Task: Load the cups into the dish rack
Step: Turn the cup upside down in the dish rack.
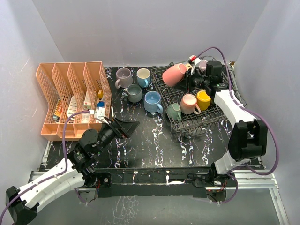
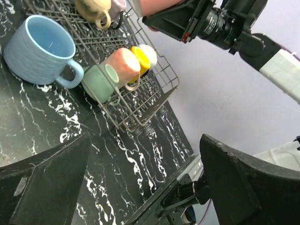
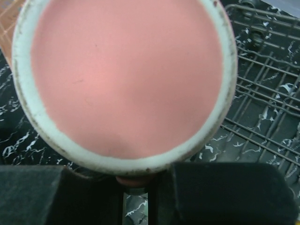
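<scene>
My right gripper is shut on a pink cup and holds it on its side above the far left part of the dish rack. In the right wrist view the pink cup's base fills the frame, and a bit of the cup is pinched in my right gripper. A green cup, a pink cup and a yellow cup lie in the rack. On the table left of it stand mauve, light blue, grey and blue cups. My left gripper hangs open and empty over the table.
An orange divided organiser with small items stands at the far left. In the left wrist view the rack's near corner sits beyond my left gripper, with the blue cup to its left. White walls close in on three sides.
</scene>
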Motion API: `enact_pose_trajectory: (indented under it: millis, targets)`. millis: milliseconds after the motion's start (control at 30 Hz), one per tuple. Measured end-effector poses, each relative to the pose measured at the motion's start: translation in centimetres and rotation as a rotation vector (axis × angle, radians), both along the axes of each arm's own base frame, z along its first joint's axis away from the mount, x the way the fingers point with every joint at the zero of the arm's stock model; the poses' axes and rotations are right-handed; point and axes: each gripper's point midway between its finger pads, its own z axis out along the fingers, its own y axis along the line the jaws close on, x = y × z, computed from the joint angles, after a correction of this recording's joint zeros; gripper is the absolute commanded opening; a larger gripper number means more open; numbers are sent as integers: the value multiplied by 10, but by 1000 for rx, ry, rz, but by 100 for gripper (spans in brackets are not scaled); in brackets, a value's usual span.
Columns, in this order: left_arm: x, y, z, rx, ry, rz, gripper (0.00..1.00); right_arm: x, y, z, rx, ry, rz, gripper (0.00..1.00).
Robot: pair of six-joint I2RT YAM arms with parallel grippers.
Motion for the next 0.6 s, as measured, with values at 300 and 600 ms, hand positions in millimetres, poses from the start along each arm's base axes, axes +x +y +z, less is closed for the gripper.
enact_pose_trajectory:
  millis: [300,600]
  targets:
    - [-8,9,-15,23,51,5,97,32,-13,-24,-100,5,-79,8]
    - [-10,12,-27,40,86,12,97,62,-19,-30,-140,-5,-125,8]
